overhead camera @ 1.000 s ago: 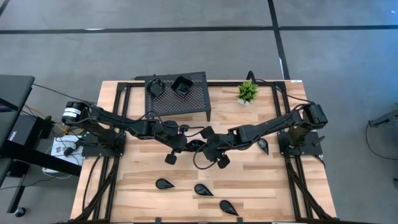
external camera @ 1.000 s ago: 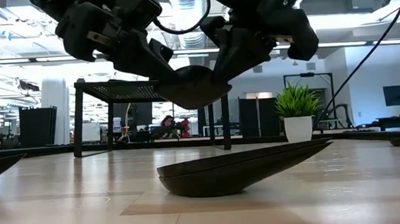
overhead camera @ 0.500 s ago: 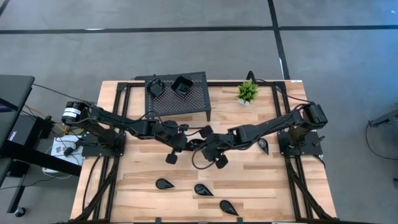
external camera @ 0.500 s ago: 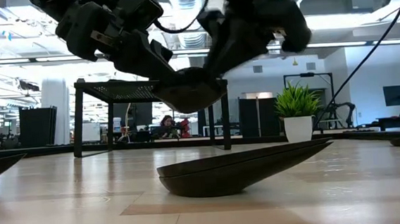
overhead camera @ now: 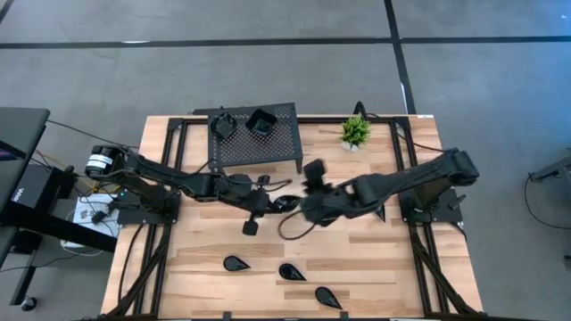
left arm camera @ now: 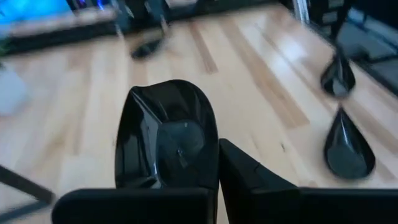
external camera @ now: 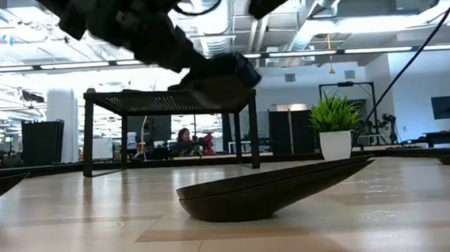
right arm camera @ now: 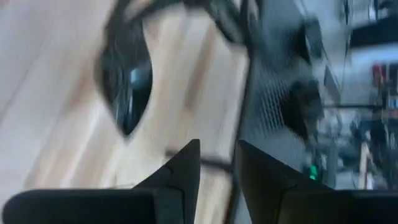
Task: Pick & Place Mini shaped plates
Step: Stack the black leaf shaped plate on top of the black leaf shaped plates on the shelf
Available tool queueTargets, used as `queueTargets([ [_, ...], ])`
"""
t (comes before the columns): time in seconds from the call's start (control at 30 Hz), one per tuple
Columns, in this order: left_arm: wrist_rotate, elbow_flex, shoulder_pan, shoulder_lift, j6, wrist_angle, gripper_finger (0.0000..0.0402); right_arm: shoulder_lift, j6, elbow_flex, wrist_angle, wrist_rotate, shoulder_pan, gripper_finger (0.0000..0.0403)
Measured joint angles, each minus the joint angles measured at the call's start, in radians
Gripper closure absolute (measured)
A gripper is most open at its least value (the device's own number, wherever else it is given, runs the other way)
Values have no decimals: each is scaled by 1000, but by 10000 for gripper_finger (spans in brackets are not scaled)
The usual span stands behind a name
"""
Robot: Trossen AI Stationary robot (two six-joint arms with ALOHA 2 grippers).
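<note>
I hold a teardrop plate (left arm camera: 168,146) in my left gripper (overhead camera: 275,204) above the middle of the table (overhead camera: 205,250), with my right gripper (overhead camera: 306,207) just to its right, its fingers slightly apart with nothing between them. Behind my left arm stands the perforated stand (overhead camera: 268,143), with two dishes (overhead camera: 222,125) (overhead camera: 260,123) side by side on its rear edge. The potted plant (overhead camera: 355,132) sits to the stand's right, at the back. Three plates (overhead camera: 235,263) (overhead camera: 291,271) (overhead camera: 327,297) lie in a slanting row along the table's front, each farther right and nearer the edge. One more plate (overhead camera: 378,210) lies beside my right arm.
</note>
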Motion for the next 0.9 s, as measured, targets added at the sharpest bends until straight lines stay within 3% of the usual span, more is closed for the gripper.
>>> queueTargets([
  [0.1, -10, 2, 11, -39, 4, 15, 392, -111, 137, -37, -76, -8, -12, 305],
  [0.2, -82, 2, 15, -103, 10, 27, 394, -270, 215, -186, 20, -18, -44, 305],
  [0.37, -271, 2, 39, -267, 38, 25, 393, -500, 177, -573, 526, -30, -115, 305],
  [0.53, -563, 4, 92, -438, 30, -54, 395, -595, 155, -829, 901, -33, -167, 305],
  [0.73, -817, 3, 199, -512, -180, -292, 396, -604, 104, -893, 990, -32, -193, 305],
  [0.9, -882, 2, 298, -499, -310, -389, 394, -605, 93, -892, 1032, -32, -192, 305],
])
